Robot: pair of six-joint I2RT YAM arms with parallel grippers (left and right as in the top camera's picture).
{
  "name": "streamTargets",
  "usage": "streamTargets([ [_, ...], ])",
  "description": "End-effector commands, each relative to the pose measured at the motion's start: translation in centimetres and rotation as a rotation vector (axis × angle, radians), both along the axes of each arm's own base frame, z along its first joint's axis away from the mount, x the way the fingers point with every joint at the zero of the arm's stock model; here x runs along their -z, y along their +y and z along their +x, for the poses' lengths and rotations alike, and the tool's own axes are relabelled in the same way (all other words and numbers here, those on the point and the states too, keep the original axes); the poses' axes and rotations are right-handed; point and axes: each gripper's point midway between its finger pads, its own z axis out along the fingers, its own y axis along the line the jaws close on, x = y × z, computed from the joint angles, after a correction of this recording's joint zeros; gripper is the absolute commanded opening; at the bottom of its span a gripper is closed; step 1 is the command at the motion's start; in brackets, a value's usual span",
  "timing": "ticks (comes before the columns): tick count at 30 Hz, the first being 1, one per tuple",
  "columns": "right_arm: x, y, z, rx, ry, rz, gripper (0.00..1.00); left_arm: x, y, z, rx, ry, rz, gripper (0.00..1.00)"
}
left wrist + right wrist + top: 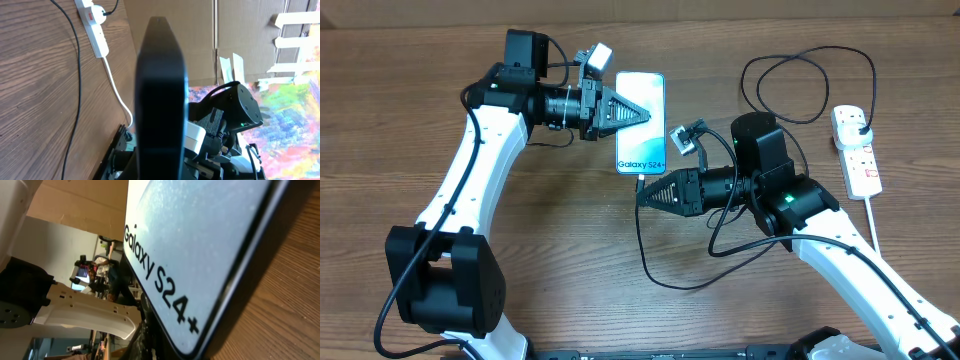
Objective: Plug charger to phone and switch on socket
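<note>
The phone point(642, 95), with a blue-to-white screen reading "Galaxy S24+", is held up above the table's middle back. My left gripper point(628, 112) is shut on its left edge. In the left wrist view the phone point(161, 90) shows edge-on as a dark slab. My right gripper point(644, 194) is at the phone's bottom end, shut on the charger point(645, 250) connector, which touches the phone's bottom edge. The thin black cable loops across the table to its plug in the socket point(863, 160). In the right wrist view the phone's screen point(200, 245) takes up much of the frame and the connector is hidden.
The white socket strip point(95, 27) lies at the far right, its thick white cord point(873, 225) running toward the front edge. The black cable makes a wide loop point(800, 85) at the back right. Cardboard walls stand behind the table.
</note>
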Motion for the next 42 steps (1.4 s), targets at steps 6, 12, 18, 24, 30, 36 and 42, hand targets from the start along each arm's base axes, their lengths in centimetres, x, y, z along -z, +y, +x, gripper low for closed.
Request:
streamTargets([
  [6,-0.8,0.0,0.2,-0.002,-0.014,0.013,0.04,-2.2,-0.3,-1.4,0.041,-0.005,-0.058,0.04],
  [12,-0.7,0.0,0.1,-0.002,-0.010,0.011,0.04,-2.2,-0.3,-1.4,0.042,-0.012,-0.059,0.04],
  [18,-0.7,0.0,0.1,0.000,-0.008,0.012,0.04,-2.2,-0.3,-1.4,0.048,-0.054,-0.063,0.04],
  [24,-0.9,0.1,0.3,0.006,0.004,0.018,0.04,-3.6,-0.2,-2.3,0.108,-0.144,-0.157,0.04],
  [30,-1.4,0.2,0.5,0.016,0.011,0.032,0.04,-3.8,-0.2,-2.5,0.117,-0.168,-0.172,0.04],
  [36,-1.8,0.1,0.9,0.026,-0.005,0.046,0.04,-3.8,-0.2,-2.5,0.118,-0.178,-0.173,0.04],
  [42,-1.8,-1.4,2.5,0.081,-0.003,0.046,0.04,-3.8,-0.2,-2.5,0.118,-0.177,-0.173,0.04],
])
